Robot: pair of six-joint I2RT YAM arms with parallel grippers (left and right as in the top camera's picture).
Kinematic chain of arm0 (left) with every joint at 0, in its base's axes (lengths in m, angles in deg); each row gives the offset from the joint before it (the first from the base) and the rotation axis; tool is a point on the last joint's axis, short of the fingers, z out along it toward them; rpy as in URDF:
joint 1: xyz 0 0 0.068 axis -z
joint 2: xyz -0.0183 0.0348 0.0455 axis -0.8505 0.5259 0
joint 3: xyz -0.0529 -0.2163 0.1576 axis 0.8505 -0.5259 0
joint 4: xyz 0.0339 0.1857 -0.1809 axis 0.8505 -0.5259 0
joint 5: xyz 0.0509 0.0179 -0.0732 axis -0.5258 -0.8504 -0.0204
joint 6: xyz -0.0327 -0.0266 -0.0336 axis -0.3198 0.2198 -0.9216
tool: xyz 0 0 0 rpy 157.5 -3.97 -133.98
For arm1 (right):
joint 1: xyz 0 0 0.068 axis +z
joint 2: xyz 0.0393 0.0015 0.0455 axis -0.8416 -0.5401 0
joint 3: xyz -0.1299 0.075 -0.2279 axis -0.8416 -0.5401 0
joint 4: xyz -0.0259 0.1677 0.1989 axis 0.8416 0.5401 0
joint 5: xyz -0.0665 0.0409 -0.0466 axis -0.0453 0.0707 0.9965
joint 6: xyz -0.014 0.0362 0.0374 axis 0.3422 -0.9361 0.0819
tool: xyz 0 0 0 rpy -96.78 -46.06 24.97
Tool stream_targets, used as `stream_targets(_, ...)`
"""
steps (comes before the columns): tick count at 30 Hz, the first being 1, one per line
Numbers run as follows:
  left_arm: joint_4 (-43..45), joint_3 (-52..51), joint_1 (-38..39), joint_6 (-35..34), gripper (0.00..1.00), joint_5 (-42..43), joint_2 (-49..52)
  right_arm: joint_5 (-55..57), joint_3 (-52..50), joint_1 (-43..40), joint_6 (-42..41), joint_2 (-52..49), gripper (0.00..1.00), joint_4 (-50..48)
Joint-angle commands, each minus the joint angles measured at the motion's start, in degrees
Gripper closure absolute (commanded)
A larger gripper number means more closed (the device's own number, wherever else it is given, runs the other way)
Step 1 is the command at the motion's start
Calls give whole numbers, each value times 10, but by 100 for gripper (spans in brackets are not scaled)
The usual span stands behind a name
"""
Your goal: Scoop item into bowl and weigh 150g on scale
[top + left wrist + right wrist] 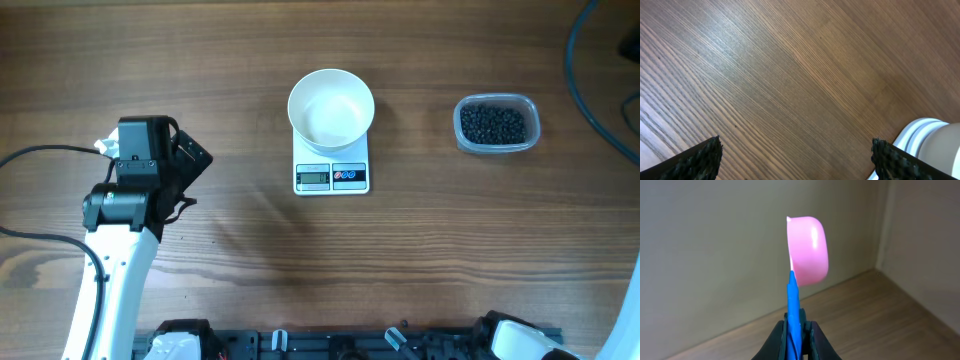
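Right end effector (795, 327) clamps scoop (809, 250) handle; fingers cropped at bottom edge.

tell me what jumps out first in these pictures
The round white bowl sits empty on the small white digital scale at centre, with a clear plastic tub of tiny black beans to its right. The right gripper is shut on the blue handle of a pink scoop, held on its side.

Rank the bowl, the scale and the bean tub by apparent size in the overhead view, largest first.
1. Bowl, slightly.
2. Tub of beans, about as wide, less deep.
3. Scale, by its visible part only; the bowl covers the rest, so this place is unsure.
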Motion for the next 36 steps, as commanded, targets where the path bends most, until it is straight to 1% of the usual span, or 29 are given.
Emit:
stream_targets(1,0,0,-3,9,0,-7,4,-35,7,-24,-3,-5,96,-9)
stream_targets(7,0,0,-3,9,0,-7,4,-87,7,-27,2,-6,96,-5)
stream_targets(11,0,0,-3,9,0,-7,4,-116,7,-27,-2,-6,96,14)
stream_targets(15,0,0,-3,9,0,-8,4,-136,7,-27,-38,-6,96,66)
stream_targets(17,0,0,-3,9,0,-7,4,-138,7,-27,-61,-6,96,114)
stream_targets(22,0,0,-3,9,0,-7,4,-138,7,-27,-74,-6,96,169)
stream_targets(27,0,0,-3,9,0,-7,4,-165,7,-27,-74,-6,96,161)
stream_targets(32,0,0,-3,9,0,-7,4,-165,7,-27,-72,-8,96,132)
stream_targets(36,0,0,-3,9,0,-7,4,-167,7,-27,-71,-9,96,140)
